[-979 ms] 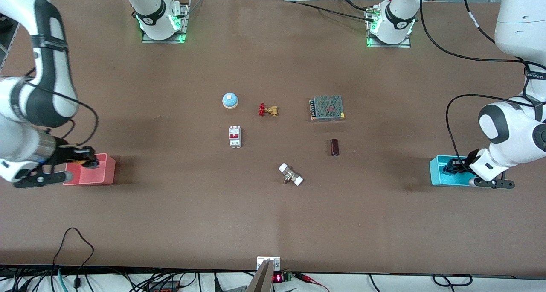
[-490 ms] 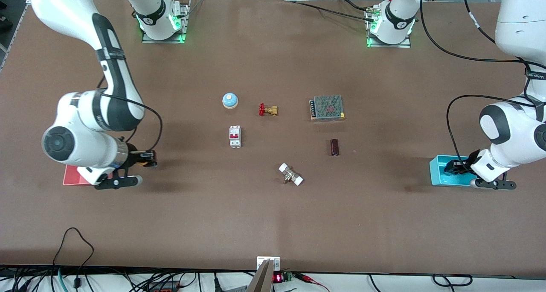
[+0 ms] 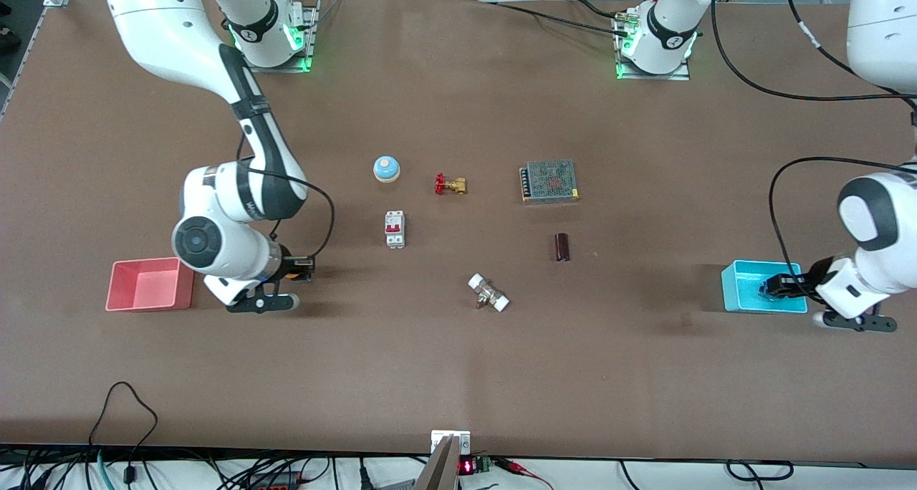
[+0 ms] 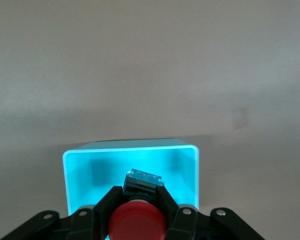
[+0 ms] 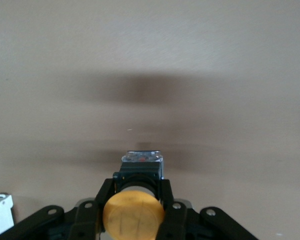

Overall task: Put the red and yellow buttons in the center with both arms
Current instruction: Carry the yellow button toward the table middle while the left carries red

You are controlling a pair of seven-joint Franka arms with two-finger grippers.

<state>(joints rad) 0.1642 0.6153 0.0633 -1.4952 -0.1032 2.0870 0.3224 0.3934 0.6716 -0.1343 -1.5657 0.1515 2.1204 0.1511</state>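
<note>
Both buttons are in hand and the carry toward the bench's middle is under way, by the look of it. The right gripper [image 3: 304, 268] hangs over bare bench between the pink bin [image 3: 114, 289] and the white breaker [image 3: 395, 229]; its jaws are clenched on the yellow button [image 5: 133, 217], a smooth round orange-yellow cap on a short black body. The left gripper [image 3: 777, 286] sits over the cyan bin [image 3: 734, 293], near the bench edge at the left arm's end, jaws grasping the red button [image 4: 136, 221], whose glossy domed cap fills the space between them. The bin's walls are thin, bright plastic.

Next, I judge, the left arm must clear the bin's rim and travel inward; both need an open patch among the breaker, the white-capped fitting [image 3: 488, 293] and the dark cylinder [image 3: 562, 247].
</note>
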